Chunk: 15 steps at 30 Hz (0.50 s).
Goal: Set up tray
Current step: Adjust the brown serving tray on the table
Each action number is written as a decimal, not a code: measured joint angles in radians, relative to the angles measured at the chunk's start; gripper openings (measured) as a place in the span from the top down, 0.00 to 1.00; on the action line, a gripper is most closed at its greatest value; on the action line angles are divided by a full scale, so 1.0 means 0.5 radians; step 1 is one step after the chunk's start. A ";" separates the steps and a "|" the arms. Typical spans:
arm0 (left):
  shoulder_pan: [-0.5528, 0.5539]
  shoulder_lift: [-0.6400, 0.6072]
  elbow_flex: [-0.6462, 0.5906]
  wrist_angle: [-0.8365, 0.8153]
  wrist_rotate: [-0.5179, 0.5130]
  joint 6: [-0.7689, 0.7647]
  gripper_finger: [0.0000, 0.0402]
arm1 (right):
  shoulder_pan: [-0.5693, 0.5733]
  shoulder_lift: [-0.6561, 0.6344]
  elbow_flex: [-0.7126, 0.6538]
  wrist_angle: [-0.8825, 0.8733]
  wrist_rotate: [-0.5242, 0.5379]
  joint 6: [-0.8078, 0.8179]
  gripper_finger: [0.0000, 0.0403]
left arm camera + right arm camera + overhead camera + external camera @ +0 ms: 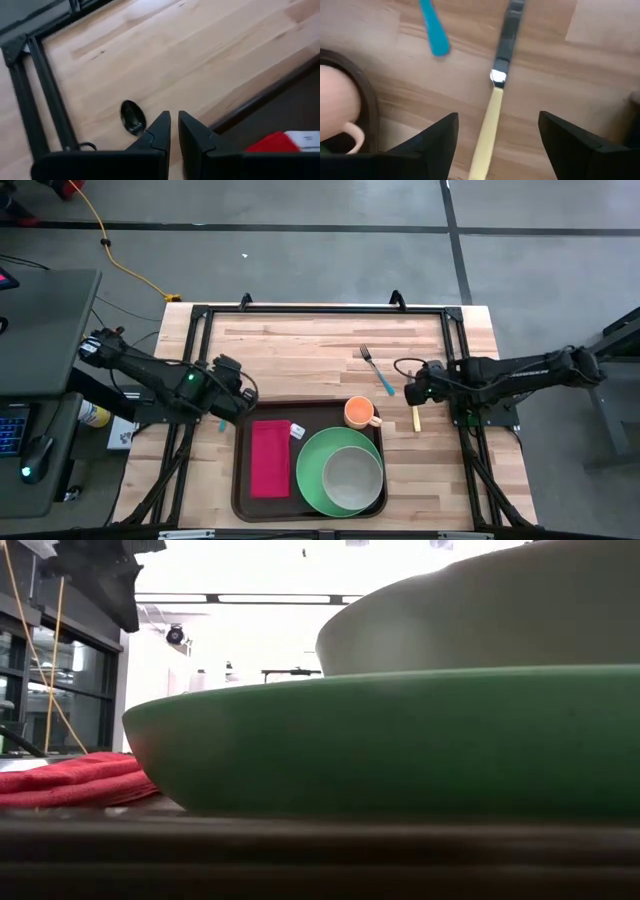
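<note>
The dark brown tray [240,480] lies at the table's near middle. On it are a red napkin [270,458], a green plate [312,465] with a grey bowl [352,472] on it, and an orange cup [360,412]. My right gripper [497,116] is open above the table, right of the cup. Its fingers stand on either side of the yellow handle of a knife [490,125] without touching it. My left gripper [174,125] is shut at the tray's far left corner. Beside it lies a spoon [132,117], whose handle is hidden behind a finger.
A fork with a blue handle [377,368] lies on the bare wood beyond the cup, and its handle end [432,30] is close to the knife blade. The black frame [320,310] runs round the table's far and side edges. In the low view the plate [400,750] and the bowl [480,610] block most of the table.
</note>
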<state>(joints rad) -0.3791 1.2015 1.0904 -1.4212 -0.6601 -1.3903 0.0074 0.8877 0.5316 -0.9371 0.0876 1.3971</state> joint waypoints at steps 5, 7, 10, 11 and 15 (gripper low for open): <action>0.140 0.000 0.000 0.053 0.054 0.325 0.83 | 0.133 0.164 -0.001 0.264 -0.032 0.177 0.37; 0.172 -0.007 0.000 0.061 0.058 0.476 0.83 | 0.169 0.236 -0.001 0.362 -0.036 0.206 0.37; 0.211 -0.024 0.000 0.088 0.102 0.656 0.83 | 0.237 0.322 0.029 0.501 -0.039 0.223 0.37; 0.212 -0.025 0.000 0.100 0.105 0.702 0.83 | 0.264 0.344 0.049 0.552 -0.031 0.221 0.37; 0.208 -0.046 0.001 0.135 0.105 0.866 0.83 | 0.380 0.397 0.158 0.576 -0.045 0.157 0.39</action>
<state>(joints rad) -0.2748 1.1786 1.0908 -1.3536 -0.6075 -0.9573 0.1976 1.0863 0.6107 -0.6492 0.0650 1.4757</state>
